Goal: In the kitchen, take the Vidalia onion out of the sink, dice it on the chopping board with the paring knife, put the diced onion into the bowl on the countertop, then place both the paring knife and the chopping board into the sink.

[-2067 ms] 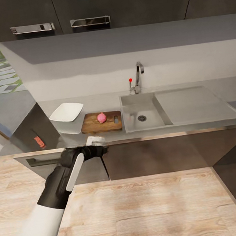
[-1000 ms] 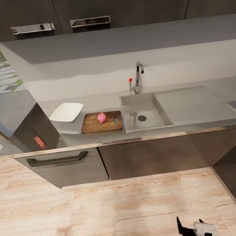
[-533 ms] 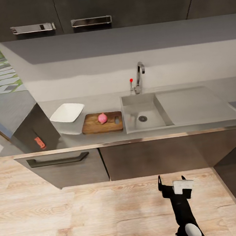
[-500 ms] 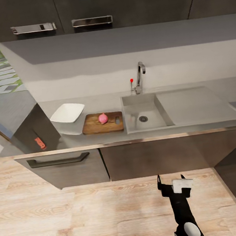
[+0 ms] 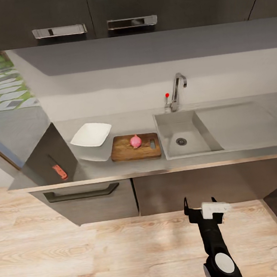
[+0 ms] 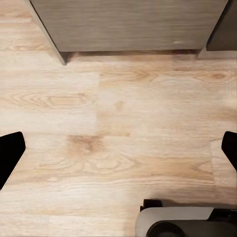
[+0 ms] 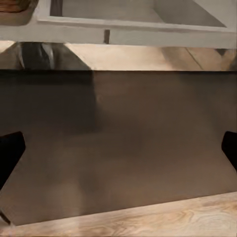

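One raised right gripper (image 5: 199,204), fingers spread wide and empty, before the cabinet front (image 5: 196,187).

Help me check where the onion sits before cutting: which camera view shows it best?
The head view: the onion appears whole, pinkish, resting on the chopping board between the bowl and the sink. The right wrist view catches just a board corner; the left wrist view looks at floor.

The countertop (image 5: 129,168) carries the bowl (image 5: 91,135), chopping board (image 5: 124,149), paring knife (image 5: 58,168) and sink (image 5: 185,132).
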Tool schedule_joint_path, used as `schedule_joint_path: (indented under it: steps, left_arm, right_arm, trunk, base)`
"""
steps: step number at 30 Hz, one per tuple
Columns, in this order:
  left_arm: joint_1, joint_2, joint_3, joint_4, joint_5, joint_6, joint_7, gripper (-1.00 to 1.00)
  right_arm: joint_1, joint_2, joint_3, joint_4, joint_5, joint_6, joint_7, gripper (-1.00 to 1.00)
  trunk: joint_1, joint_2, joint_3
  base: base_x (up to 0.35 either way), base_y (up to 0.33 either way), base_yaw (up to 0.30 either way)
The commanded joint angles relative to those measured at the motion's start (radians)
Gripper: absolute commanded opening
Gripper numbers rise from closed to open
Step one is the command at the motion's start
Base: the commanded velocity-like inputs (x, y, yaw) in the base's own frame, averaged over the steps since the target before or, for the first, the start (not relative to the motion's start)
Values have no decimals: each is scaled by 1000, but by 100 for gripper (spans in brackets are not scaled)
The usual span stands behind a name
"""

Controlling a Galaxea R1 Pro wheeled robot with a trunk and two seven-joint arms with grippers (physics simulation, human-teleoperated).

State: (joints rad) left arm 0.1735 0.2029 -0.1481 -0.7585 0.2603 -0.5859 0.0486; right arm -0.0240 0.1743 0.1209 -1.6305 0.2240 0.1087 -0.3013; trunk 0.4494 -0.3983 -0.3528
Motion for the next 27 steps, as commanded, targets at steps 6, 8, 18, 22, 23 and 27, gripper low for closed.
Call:
schedule_joint_path:
  steps: [6,8,18,22,23,27]
  left_arm:
    - [0,0,-7,0,7,-2,5,100]
    - [0,0,-6,1,7,-2,5,100]
    - [0,0,-4,14,7,-2,5,100]
    - [0,0,-4,21,7,-1,5,100]
    - [0,0,-4,23,7,-1,5,100]
    - [0,-1,-3,29,7,0,5,100]
  right_arm:
    - [0,0,72,-2,15,-66,0,100]
    - [-1,0,80,-2,16,-70,0,100]
    - [-7,0,85,-3,17,-8,-5,100]
    - [-63,0,85,-4,19,61,-38,100]
    - [-82,0,85,-4,21,91,-46,100]
    - [-176,0,85,-5,25,208,-58,100]
  trunk:
    - [1,-2,-2]
    - [1,-2,-2]
    - [1,-2,-2]
    - [1,-2,-2]
    - [1,-2,-2]
    - [1,-2,-2]
  base:
    - [-21,162,0]
    - [-52,193,0]
    - [-39,277,0]
    - [-2,299,0]
    - [-1,299,0]
    - [0,300,0]
